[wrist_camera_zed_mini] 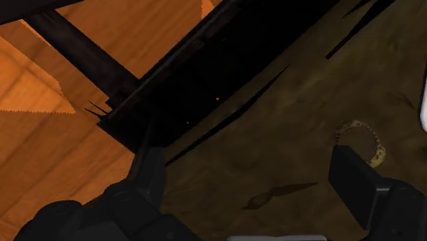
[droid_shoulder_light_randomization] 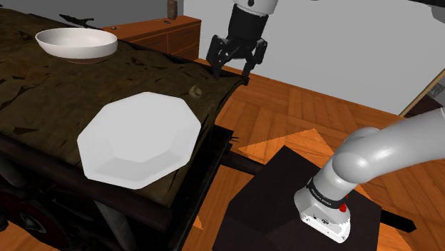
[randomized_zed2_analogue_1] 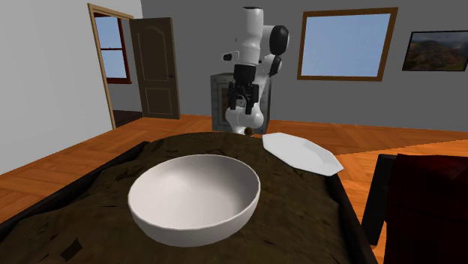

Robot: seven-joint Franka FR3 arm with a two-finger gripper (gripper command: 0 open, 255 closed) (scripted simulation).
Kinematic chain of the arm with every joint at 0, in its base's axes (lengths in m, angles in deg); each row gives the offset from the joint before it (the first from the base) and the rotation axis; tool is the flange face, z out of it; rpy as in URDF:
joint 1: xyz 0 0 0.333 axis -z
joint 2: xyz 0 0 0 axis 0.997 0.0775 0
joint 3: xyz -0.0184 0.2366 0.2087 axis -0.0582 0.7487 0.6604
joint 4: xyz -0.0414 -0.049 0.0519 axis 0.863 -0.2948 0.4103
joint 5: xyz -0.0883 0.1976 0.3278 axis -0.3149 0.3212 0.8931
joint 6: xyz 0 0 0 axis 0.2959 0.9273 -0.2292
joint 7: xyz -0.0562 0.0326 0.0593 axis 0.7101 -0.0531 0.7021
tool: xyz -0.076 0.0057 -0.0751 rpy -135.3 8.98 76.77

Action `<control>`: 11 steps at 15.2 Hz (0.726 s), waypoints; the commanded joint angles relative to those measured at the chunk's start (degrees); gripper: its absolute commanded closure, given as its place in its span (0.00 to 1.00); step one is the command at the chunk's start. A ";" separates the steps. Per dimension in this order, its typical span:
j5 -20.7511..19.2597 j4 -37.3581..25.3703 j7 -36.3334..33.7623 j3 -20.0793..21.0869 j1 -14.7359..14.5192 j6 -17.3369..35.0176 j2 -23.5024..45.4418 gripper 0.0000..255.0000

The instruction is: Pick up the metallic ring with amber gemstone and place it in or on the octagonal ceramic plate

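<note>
A small ring (droid_shoulder_light_randomization: 194, 90) of dull gold colour lies on the dark, rough table top near its edge, between the plate and the gripper. The white octagonal plate (droid_shoulder_light_randomization: 139, 139) sits on the same table at the shoulder view's lower left. My black gripper (droid_shoulder_light_randomization: 231, 71) hangs open above the table's edge, a little beyond the ring and apart from it. In the wrist view the ring (wrist_camera_zed_mini: 376, 147) lies just ahead of one finger (wrist_camera_zed_mini: 352, 171), outside the gap of the gripper (wrist_camera_zed_mini: 250, 171). From across the table, the gripper (randomized_zed2_analogue_1: 243, 101) hovers over the ring (randomized_zed2_analogue_1: 247, 131), with the plate (randomized_zed2_analogue_1: 300, 152) beside it.
A white round bowl (droid_shoulder_light_randomization: 76, 43) stands at the table's far end in the shoulder view, and close by in the second exterior view (randomized_zed2_analogue_1: 195, 196). The table edge (wrist_camera_zed_mini: 171, 89) drops to an orange wooden floor. A wooden dresser (droid_shoulder_light_randomization: 160, 32) stands behind the table.
</note>
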 commanded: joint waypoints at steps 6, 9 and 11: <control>-6.35 -14.90 -22.93 14.64 5.49 -1.09 17.31 0.00; -6.12 -12.26 -22.74 14.41 5.22 1.26 16.95 0.00; -5.98 -10.57 -22.63 14.39 5.16 2.81 16.77 0.00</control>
